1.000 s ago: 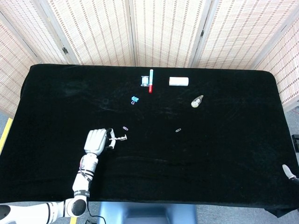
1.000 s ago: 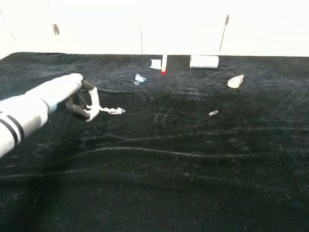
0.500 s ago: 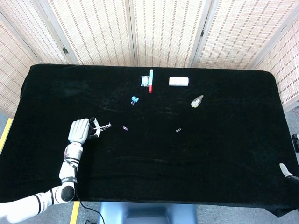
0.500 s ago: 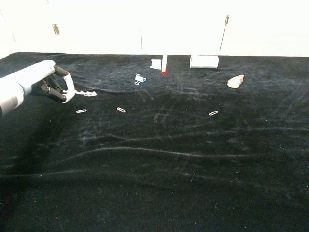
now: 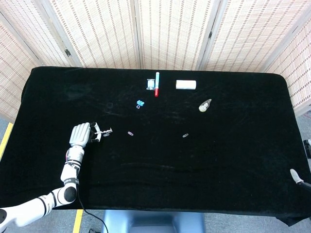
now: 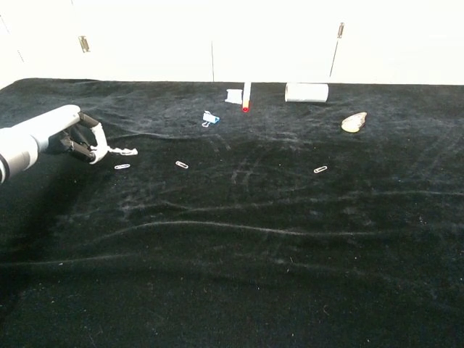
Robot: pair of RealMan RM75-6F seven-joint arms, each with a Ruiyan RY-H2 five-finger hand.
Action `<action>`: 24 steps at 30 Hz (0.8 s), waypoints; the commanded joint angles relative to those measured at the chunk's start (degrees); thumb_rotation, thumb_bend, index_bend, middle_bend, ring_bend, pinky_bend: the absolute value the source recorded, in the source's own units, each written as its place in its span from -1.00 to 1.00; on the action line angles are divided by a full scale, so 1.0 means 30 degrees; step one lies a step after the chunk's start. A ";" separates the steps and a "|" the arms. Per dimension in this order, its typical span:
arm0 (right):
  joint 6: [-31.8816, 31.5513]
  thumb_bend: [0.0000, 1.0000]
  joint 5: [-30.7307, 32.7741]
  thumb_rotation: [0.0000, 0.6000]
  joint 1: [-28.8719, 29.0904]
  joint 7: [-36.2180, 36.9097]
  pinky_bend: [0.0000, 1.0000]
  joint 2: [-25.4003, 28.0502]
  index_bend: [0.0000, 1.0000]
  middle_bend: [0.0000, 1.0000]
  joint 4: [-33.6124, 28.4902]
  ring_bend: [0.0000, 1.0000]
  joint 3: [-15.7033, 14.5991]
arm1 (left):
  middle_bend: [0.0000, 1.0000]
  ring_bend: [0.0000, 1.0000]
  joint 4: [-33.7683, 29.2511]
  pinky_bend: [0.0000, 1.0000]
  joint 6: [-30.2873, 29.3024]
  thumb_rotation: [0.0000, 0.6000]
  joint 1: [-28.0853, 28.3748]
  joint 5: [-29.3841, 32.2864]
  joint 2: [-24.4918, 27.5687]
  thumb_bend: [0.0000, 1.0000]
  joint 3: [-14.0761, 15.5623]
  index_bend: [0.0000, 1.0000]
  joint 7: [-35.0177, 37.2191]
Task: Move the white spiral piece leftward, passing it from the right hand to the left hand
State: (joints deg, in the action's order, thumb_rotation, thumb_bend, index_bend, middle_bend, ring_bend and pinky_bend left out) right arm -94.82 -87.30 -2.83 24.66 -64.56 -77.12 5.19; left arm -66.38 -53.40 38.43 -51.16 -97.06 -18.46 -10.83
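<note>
— Since the left hand (image 6: 72,138) already pinches the white spiral piece (image 6: 120,151) by one end, with the rest sticking out past its fingertips, what's left to do?

— Probably just setting it down. The black table (image 6: 239,239) lies close beneath the hand, so I'd lower gently until the piece rests flat, then part the fingers slowly so it doesn't snag.

— Anything in the way?

— A paper clip (image 6: 122,167) lies just below the fingertips; steer clear of it.

— And the right hand (image 5: 300,178)?

— Only a sliver shows, far off. I can't tell whether its fingers are spread or curled.
</note>
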 commanded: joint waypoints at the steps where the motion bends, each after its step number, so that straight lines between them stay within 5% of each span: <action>1: 0.0034 -0.39 0.0018 1.00 0.0017 -0.0028 -1.00 -0.0005 -0.93 -1.00 -0.0017 -1.00 0.0013 | 1.00 1.00 0.0284 1.00 0.0174 1.00 0.0040 -0.0035 -0.0160 0.48 0.0085 0.72 0.0240; 17: 0.0258 -0.39 0.0035 1.00 0.0101 -0.0066 -1.00 -0.0025 -0.93 -1.00 0.0040 -1.00 0.0010 | 1.00 1.00 0.0467 1.00 0.0133 1.00 -0.0054 -0.0296 -0.0359 0.48 0.0297 0.72 0.0724; 24: 0.0414 -0.39 0.0020 1.00 0.0165 0.0004 -1.00 -0.0017 -0.93 -1.00 0.0115 -1.00 -0.0018 | 1.00 1.00 -0.3845 1.00 -0.3112 1.00 -0.1531 -0.2315 0.1201 0.48 0.0995 0.72 0.0620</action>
State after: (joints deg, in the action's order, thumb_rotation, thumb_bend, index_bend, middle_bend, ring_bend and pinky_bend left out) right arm -93.61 -87.23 -2.35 24.65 -64.61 -76.80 5.15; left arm -72.07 -58.47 36.29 -55.14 -95.85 -16.87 -8.81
